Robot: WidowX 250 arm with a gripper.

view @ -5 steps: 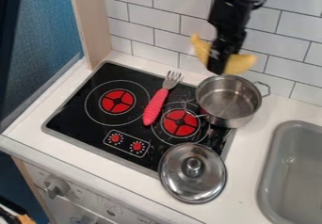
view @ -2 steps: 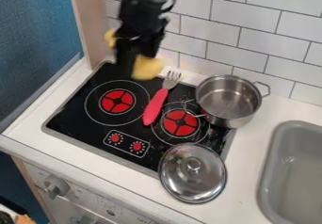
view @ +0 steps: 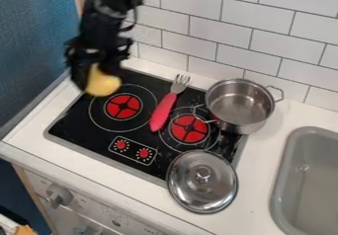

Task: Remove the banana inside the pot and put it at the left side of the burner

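Note:
Over the stove's back left part hangs my gripper [view: 92, 78], shut on the banana [view: 103, 83]. The banana's yellow end shows below and to the right of the gripper; the rest is hidden behind it. Just below and to the right lies the left burner [view: 123, 106], a red disc on the black cooktop. The metal pot [view: 239, 106] stands at the cooktop's back right corner, and no banana is in it. A second red burner [view: 189, 129] is partly ringed by the pot's handle side.
A fork with a pink handle [view: 163, 112] lies between the burners. The pot lid [view: 202, 181] rests at the front right edge of the cooktop. A grey sink [view: 310, 179] is at the right, a blue wall [view: 39, 46] at the left, and white tiles stand behind.
My gripper has carried the banana left, from above the pot across the back of the stove. Pot, lid and fork have stayed where they were.

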